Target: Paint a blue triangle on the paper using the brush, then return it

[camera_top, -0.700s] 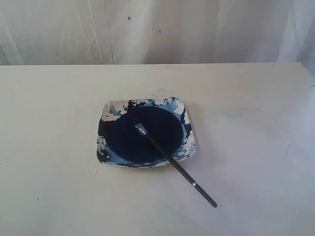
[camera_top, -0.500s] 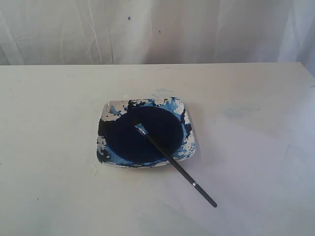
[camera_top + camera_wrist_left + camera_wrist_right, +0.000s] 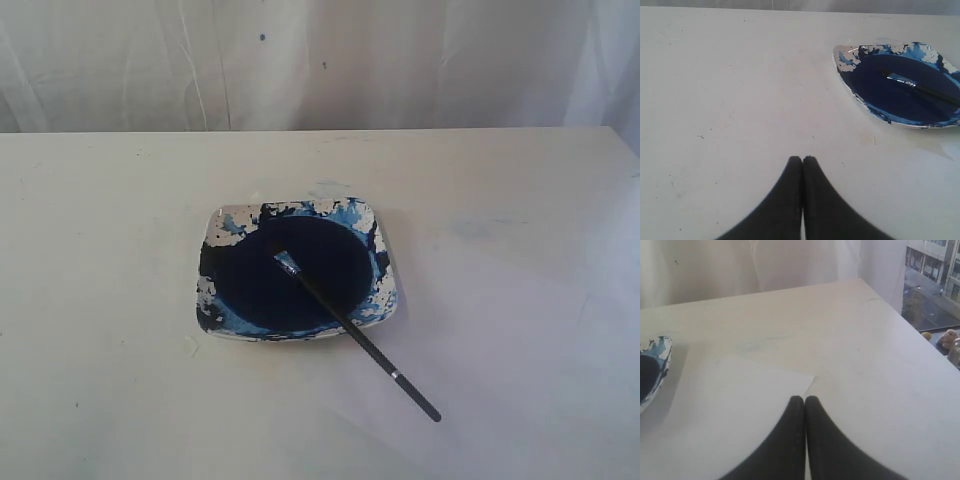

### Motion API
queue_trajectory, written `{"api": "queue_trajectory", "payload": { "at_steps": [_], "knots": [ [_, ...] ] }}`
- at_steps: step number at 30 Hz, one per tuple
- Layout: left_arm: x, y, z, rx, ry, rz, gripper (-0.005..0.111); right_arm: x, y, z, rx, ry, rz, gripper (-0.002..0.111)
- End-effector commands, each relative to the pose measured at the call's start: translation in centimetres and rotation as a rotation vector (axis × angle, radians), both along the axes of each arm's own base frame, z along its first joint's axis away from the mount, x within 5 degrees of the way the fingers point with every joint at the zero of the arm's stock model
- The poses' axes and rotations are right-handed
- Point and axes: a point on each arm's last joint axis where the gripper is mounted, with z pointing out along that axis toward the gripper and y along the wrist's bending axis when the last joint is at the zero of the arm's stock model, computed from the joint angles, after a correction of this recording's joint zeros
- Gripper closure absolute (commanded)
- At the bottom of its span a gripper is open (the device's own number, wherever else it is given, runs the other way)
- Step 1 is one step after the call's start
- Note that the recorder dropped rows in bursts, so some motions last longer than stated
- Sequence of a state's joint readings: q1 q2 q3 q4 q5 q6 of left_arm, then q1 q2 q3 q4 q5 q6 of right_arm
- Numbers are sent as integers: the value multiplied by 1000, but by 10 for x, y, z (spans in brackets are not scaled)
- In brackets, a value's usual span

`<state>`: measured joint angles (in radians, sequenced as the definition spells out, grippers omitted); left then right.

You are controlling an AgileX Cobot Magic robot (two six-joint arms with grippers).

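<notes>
While its bristles sit in the navy pool [image 3: 255, 290] of the dish [image 3: 213, 230], the brush [image 3: 360, 340] lies slantwise across the rim, handle pointing near-right over the paper [image 3: 740, 400], well apart from the left claw [image 3: 802, 159] and right claw [image 3: 804, 399], both pressed together, empty

A square white dish [image 3: 222, 226], its rim splashed with light and dark blue, is pictured near the middle of a white worktop [image 3: 100, 250], well clear of the far edge. A round pool of navy paint [image 3: 260, 290] is held in it. A creased pale curtain [image 3: 400, 60] is hung behind the far edge. A faint bluish smear [image 3: 480, 228] is seen toward the right edge.
</notes>
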<state>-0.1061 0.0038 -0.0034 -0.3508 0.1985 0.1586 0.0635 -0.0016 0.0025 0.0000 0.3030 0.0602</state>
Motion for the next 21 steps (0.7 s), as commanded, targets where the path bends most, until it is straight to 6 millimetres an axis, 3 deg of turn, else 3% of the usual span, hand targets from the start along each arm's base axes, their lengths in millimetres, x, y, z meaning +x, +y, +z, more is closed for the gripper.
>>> {"api": "queue_trajectory", "payload": {
  "at_steps": [1, 11, 17, 21],
  "knots": [
    [0, 0, 0, -17, -1, 4, 107, 1, 0, 6, 21, -59, -4, 108],
    [1, 0, 1, -29, -16, 15, 107, 1, 0, 6, 18, -59, -4, 108],
    [2, -2, 13, -408, -51, 67, 107, 1, 0, 6, 18, -59, -4, 108],
    [1, -7, 14, -487, -26, 27, 107, 1, 0, 9, 8, -93, -4, 108]
  ]
}}
